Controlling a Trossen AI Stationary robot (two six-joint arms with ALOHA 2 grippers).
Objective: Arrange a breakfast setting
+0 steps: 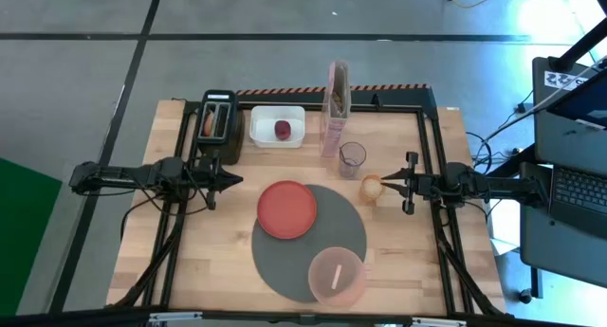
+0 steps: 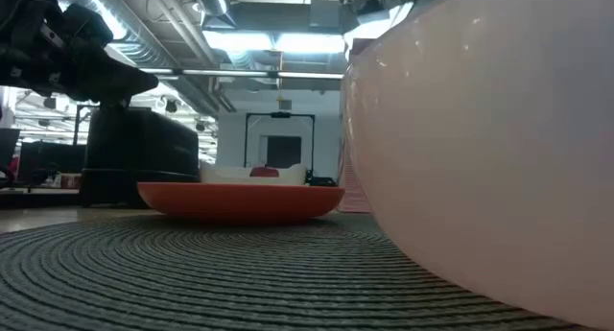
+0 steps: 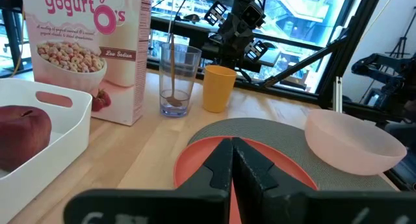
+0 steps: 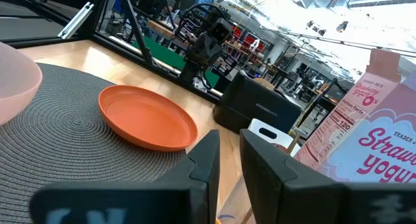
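Right hand [image 1: 391, 185] just beside yellow cup [image 1: 372, 188], off mat [image 1: 322, 256].

A black toaster [image 1: 219, 125] stands near the far edge of the wooden table [image 1: 213, 261], toward its left; just beside it, to the right, sits a white rectangular tub [image 1: 277, 126]; further right a clear glass [image 1: 352, 159] stands upright; near it stands a small yellow cup [image 3: 218, 88]; a laptop [image 1: 579, 190] rests on a stand beyond the table's right side.
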